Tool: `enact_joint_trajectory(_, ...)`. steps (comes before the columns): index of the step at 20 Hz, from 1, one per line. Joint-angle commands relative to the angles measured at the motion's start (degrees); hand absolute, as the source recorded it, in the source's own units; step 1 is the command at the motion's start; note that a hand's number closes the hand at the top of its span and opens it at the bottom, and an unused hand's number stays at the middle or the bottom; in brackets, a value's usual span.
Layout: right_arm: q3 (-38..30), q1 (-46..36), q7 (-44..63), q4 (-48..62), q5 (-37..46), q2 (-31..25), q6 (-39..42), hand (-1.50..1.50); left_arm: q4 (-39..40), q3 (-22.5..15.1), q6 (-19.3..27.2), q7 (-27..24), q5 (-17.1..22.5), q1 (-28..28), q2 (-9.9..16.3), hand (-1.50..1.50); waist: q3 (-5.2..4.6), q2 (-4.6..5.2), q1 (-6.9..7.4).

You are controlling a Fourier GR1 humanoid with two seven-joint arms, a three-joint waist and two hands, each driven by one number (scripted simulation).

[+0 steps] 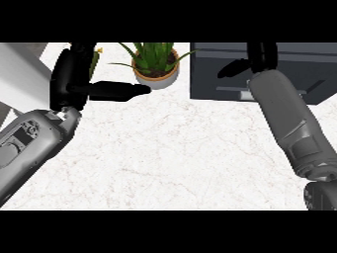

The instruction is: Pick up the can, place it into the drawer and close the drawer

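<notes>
There is only the head view. In the upper right of the frame the right hand (253,58) reaches over the dark grey drawer (302,64), its fingers pointing up and away and its thumb sticking out to the left near the drawer's front edge; whether those fingers are curled round anything I cannot tell, since the hand lies against the dark box and hides what is beneath it. The can shows nowhere: it may be under that hand or already inside the drawer, but the frame does not settle it. What the coming move turns on is that the right hand sits directly on the drawer while the left is well apart from it, across the frame, so the right is the nearer one for any release or push, and a closing push would likely run along the line of the right forearm, from lower right toward upper right. The left hand (76,79) stands in the upper left, fingers straight and upright, thumb out to the right toward a potted plant (155,63), holding nothing, at rest. The counter (171,148) is white marble with faint veins, bare across the middle and lower frame; a white block (10,69) lies at the far upper left.
</notes>
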Motion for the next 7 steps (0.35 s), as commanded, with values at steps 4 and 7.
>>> enact_joint_trajectory(4, -9.55, -4.66, -2.69, -1.66, -12.53, 2.84, 6.9, -1.5, -0.89, 1.85, 0.55, 1.12, -0.37, 0.88, 0.33, -1.5, -0.28, -0.83, -0.44)
enact_joint_trajectory(7, -9.88, -4.83, -3.61, -1.39, -13.26, 3.62, 5.64, -1.5, -0.77, 2.47, -0.49, -1.03, -0.95, 4.19, 0.14, -1.5, -0.36, -0.75, -0.67)
